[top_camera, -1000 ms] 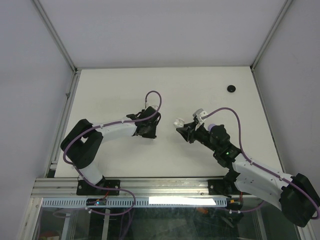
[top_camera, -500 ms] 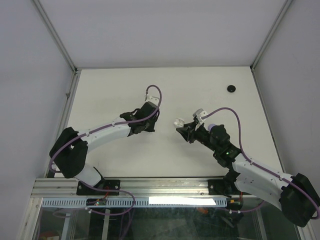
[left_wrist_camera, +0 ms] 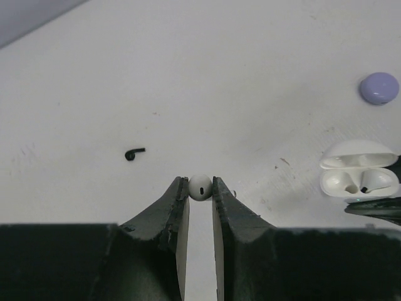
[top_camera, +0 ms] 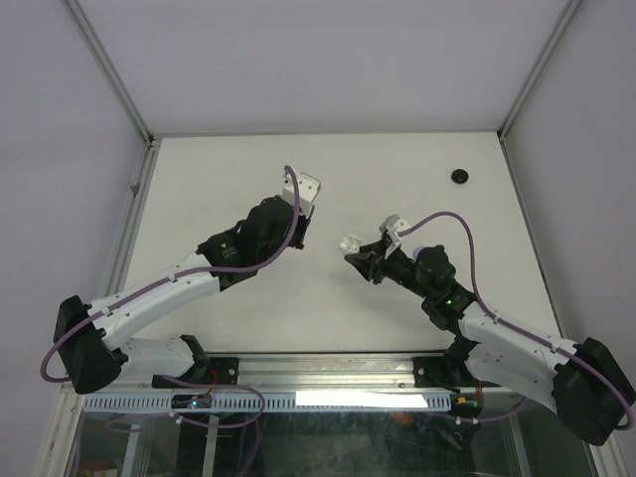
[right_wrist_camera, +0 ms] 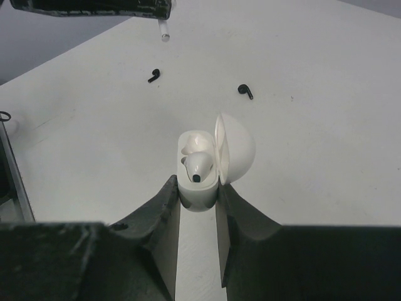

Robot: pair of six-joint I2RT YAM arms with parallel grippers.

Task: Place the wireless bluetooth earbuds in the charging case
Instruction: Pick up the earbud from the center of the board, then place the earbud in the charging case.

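Note:
My left gripper (left_wrist_camera: pixel 200 183) is shut on a white earbud (left_wrist_camera: pixel 201 189), pinched at the fingertips above the table. In the top view it (top_camera: pixel 306 191) hangs left of the right gripper. My right gripper (right_wrist_camera: pixel 199 188) is shut on the white charging case (right_wrist_camera: pixel 198 193), whose lid (right_wrist_camera: pixel 237 148) stands open. One white earbud (right_wrist_camera: pixel 200 164) sits in the case. The case also shows at the right of the left wrist view (left_wrist_camera: pixel 359 180). Two black earbuds (right_wrist_camera: pixel 154 75) (right_wrist_camera: pixel 245 91) lie on the table beyond the case. One black earbud shows in the left wrist view (left_wrist_camera: pixel 133 152).
A purple puck (left_wrist_camera: pixel 378 88) lies on the table beyond the case. A black puck (top_camera: pixel 461 176) sits near the far right corner. Metal frame rails (top_camera: pixel 139 199) edge the white table.
My left arm has stretched out and its gripper has moved up and toward the far side, holding the white earbud. My right gripper with the case has shifted only slightly left.

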